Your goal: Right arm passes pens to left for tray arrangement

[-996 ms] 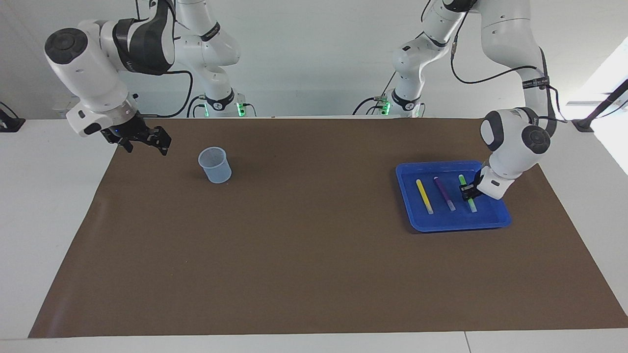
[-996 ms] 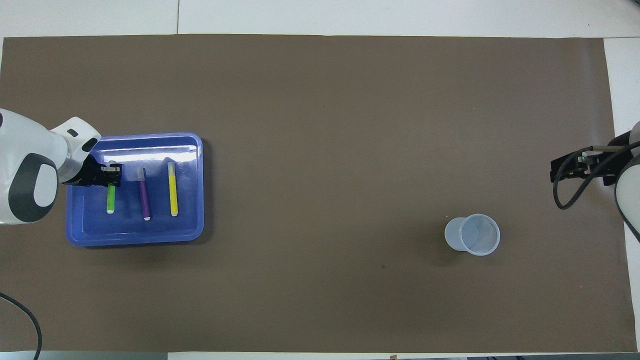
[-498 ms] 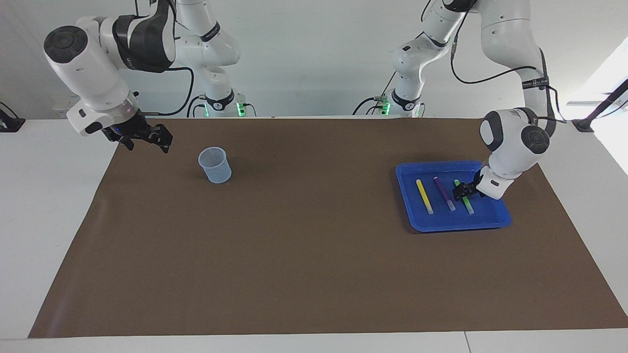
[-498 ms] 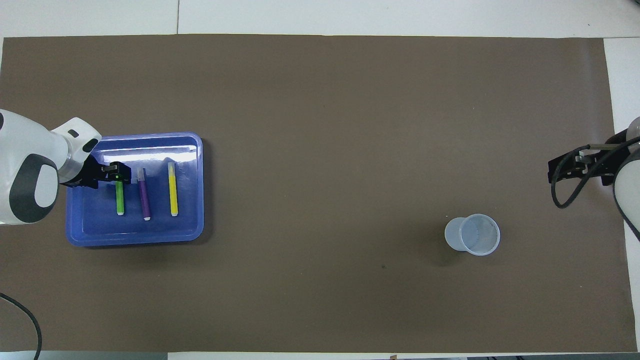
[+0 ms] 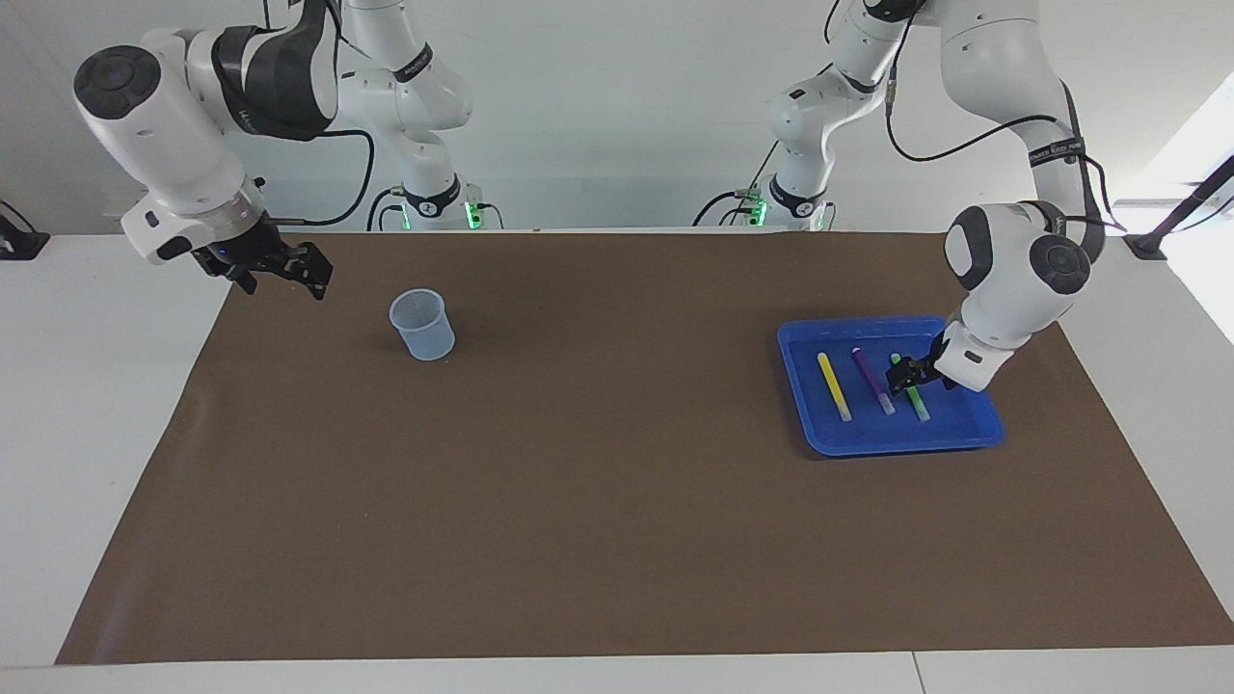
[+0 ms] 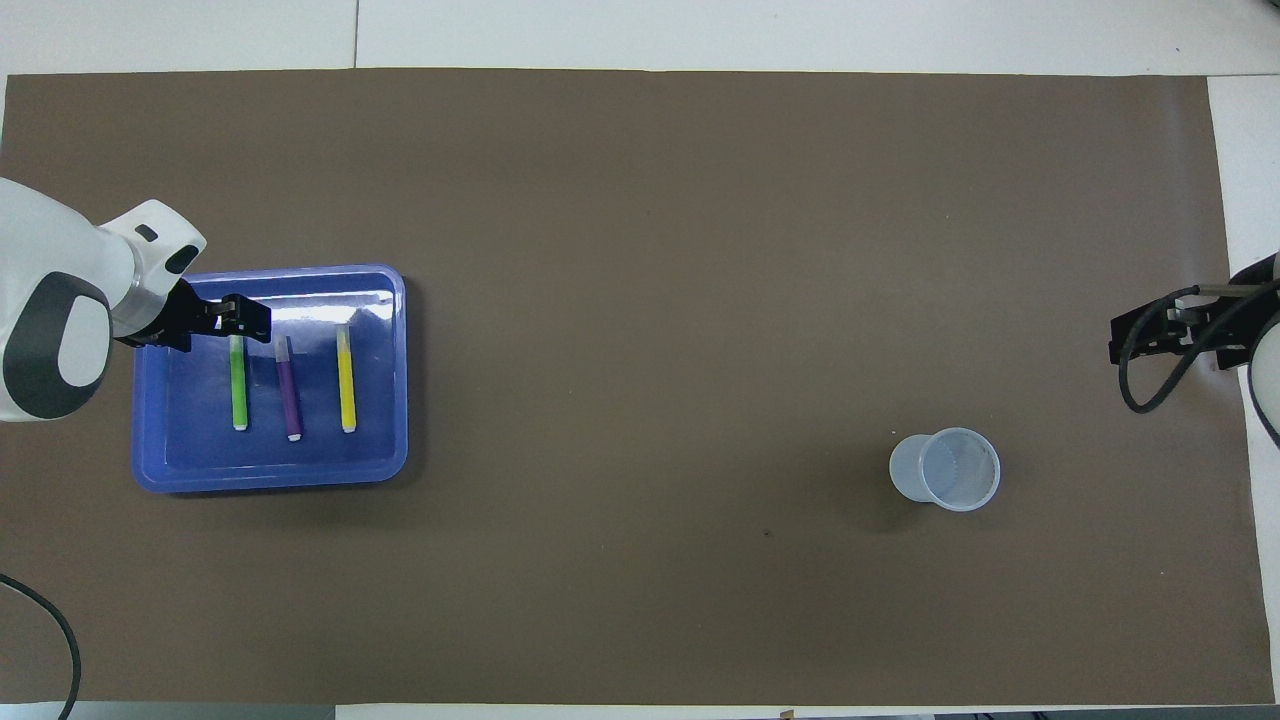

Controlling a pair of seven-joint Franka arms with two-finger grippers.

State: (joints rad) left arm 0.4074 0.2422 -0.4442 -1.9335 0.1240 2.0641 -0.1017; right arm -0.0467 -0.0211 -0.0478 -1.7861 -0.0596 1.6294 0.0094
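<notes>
The blue tray (image 5: pixel 796 386) (image 6: pixel 270 478) lies at the left arm's end of the table. Three pens rest in it side by side: yellow (image 5: pixel 834 386) (image 6: pixel 346 380), purple (image 5: pixel 873 382) (image 6: pixel 289 395) and green (image 5: pixel 919 404) (image 6: pixel 239 385). My left gripper (image 5: pixel 907 376) (image 6: pixel 246 319) hangs open just above the green pen's end farther from the robots, holding nothing. At the right arm's end, my right gripper (image 5: pixel 281 273) (image 6: pixel 1125 345) is raised over the mat's edge, open and empty, and waits.
A translucent bluish measuring cup (image 5: pixel 421 325) (image 6: pixel 945 470) stands upright on the brown mat (image 5: pixel 598 463) toward the right arm's end. White table surface borders the mat on all sides.
The left gripper opened and let go of the green pen, which now lies closer to the purple one; the gripper lifted slightly. The right arm rose a little.
</notes>
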